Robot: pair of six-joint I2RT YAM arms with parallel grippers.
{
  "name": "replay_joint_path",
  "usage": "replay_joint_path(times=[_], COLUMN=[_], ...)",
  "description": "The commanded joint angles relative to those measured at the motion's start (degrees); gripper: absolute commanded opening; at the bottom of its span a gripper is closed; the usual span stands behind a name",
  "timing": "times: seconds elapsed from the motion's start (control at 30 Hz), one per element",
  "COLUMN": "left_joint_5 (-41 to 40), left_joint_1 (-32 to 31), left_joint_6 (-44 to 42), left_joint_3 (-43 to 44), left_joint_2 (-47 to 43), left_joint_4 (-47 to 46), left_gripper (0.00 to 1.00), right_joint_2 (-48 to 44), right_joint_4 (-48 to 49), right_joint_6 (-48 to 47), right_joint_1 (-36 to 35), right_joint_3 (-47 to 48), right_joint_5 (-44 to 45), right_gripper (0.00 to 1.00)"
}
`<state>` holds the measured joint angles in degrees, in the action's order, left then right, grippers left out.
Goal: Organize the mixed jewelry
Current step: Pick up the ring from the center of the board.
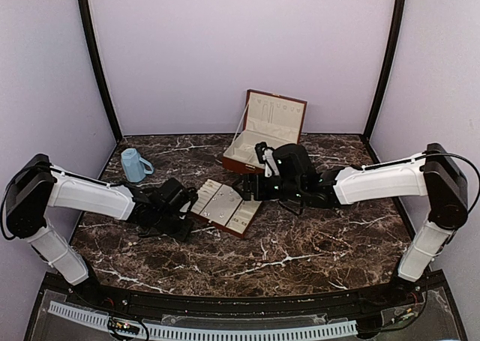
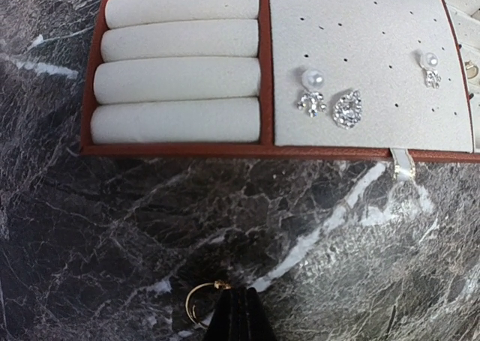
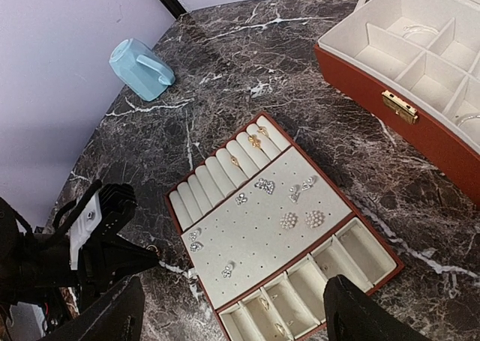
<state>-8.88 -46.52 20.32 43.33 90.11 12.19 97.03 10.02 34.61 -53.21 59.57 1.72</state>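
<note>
The jewelry tray (image 3: 375, 279) lies open on the marble, also in the top view (image 1: 196, 213). Several small earrings (image 3: 300, 219) sit on its perforated pad, gold rings (image 3: 255, 139) in its ring rolls, and tiny pieces (image 3: 264, 303) in its near compartments. My left gripper (image 2: 236, 311) is shut on a thin gold ring (image 2: 196, 300) just above the marble, short of the tray's edge (image 2: 225, 150); pearl and crystal earrings (image 2: 330, 101) show beyond. It also shows in the right wrist view (image 3: 146, 257). My right gripper (image 3: 236, 318) is open and empty above the tray's near side.
The red-brown hinged box (image 1: 266, 127) stands open behind the tray, with cream compartments (image 3: 420, 56). A blue cup (image 1: 135, 165) stands at the far left, also in the right wrist view (image 3: 142, 70). Purple walls close the back and sides.
</note>
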Motion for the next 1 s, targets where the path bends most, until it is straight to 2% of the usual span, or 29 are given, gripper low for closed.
replay_joint_path(times=[0.0,0.43,0.77,0.97], left_joint_5=[0.37,2.86,6.12,7.48], left_joint_1=[-0.24,-0.3,-1.01,-1.88], left_joint_6=[4.01,4.62,-1.1,-2.73], left_joint_3=[-2.46,-8.79,-12.98,-14.01], left_joint_2=[-3.91,-14.58,-18.02,-18.24], left_joint_4=[-2.99,-17.44,-30.13,-33.96], left_gripper=[0.0,0.0,0.0,0.0], right_joint_2=[-2.65,-4.47,-3.25,-1.33], right_joint_4=[0.48,-2.85,-3.85,-5.1], right_joint_6=[0.64,3.28,9.61,11.82], right_joint_1=[-0.4,-0.33,-0.05,-0.05], right_joint_3=[0.85,3.35,4.17,5.89], right_joint_5=[1.3,-0.42,-7.76,-10.89], right_gripper=[0.84,0.83,0.78,0.74])
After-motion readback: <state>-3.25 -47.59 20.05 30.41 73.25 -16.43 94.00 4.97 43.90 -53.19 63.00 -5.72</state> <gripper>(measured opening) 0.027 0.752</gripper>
